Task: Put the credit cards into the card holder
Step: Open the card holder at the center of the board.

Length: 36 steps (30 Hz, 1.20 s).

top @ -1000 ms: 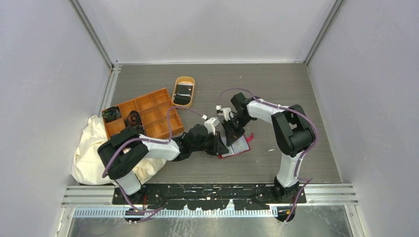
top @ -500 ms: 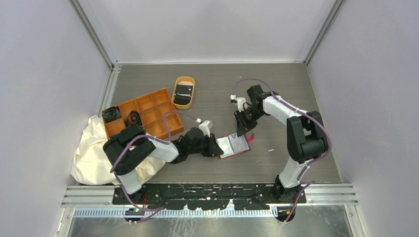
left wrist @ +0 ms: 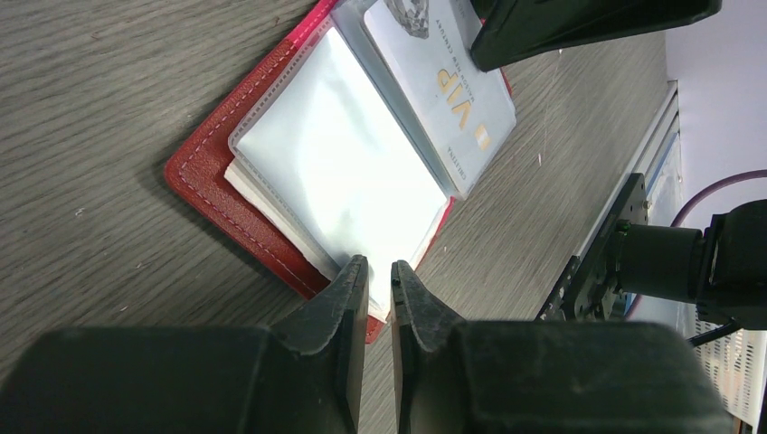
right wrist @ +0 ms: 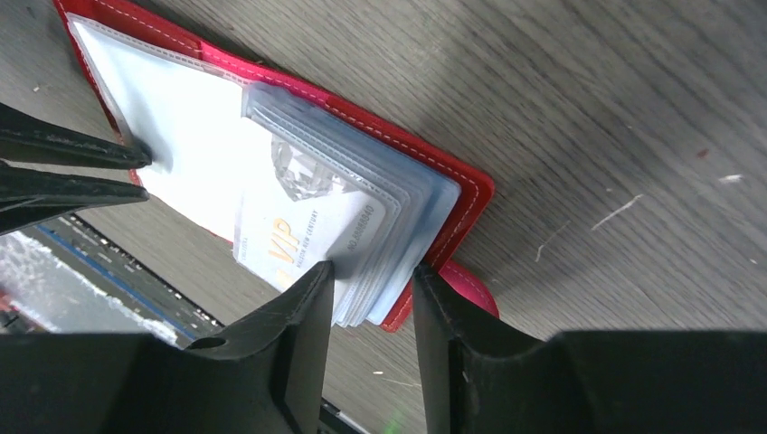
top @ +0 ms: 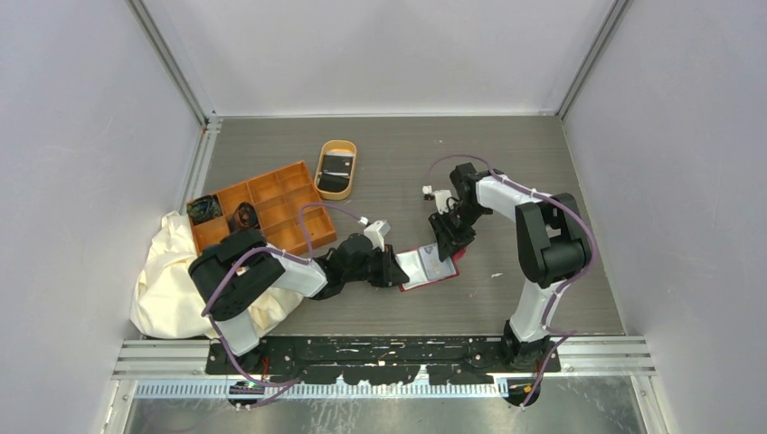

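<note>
Card holder [top: 432,267] open, desk [top: 543,181] centre. Left jaws rest on its 9 o'clock edge; right jaws apart, straddling sleeves [right wrist: 398,208] at 1 o'clock. Sleeves likely floppy, slick; cards [right wrist: 307,231] stiff, light: pinch short edge.

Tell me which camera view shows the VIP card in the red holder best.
Right wrist: the VIP card sits sharp behind a clear sleeve of the card holder, lettering readable. Left wrist shows it too, its far end cut off. Top external shows only a pale patch.
</note>
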Motion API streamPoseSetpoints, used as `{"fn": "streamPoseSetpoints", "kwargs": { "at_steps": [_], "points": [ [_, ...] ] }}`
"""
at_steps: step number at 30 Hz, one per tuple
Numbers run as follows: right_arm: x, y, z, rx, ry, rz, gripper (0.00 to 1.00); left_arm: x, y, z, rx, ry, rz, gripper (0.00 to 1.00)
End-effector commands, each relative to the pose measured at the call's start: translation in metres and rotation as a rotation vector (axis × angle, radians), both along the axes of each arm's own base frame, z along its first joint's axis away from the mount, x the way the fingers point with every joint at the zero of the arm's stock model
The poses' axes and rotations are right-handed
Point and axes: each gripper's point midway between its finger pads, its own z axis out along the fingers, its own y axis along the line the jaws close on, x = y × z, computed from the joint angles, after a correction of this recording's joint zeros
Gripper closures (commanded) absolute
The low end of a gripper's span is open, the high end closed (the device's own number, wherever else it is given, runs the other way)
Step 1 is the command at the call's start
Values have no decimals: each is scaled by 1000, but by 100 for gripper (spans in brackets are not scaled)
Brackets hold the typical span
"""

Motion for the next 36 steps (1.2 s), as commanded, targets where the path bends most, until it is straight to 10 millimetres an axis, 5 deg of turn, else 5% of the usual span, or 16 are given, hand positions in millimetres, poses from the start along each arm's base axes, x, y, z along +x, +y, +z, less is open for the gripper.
{"fn": "streamPoseSetpoints", "kwargs": {
  "at_steps": [1,7,17,36],
  "points": [
    [-7,2,-5,11,72,12,57,7,2,2,11,-27,14,83],
    [-12,12,0,75,124,13,57,6,0,3,3,-21,5,83],
    [13,-4,37,73,-113,-32,51,6,-1,6,-3,-24,2,83],
    [-12,4,-1,102,155,-22,56,8,-7,9,-15,-16,-3,83]
  ]
}}
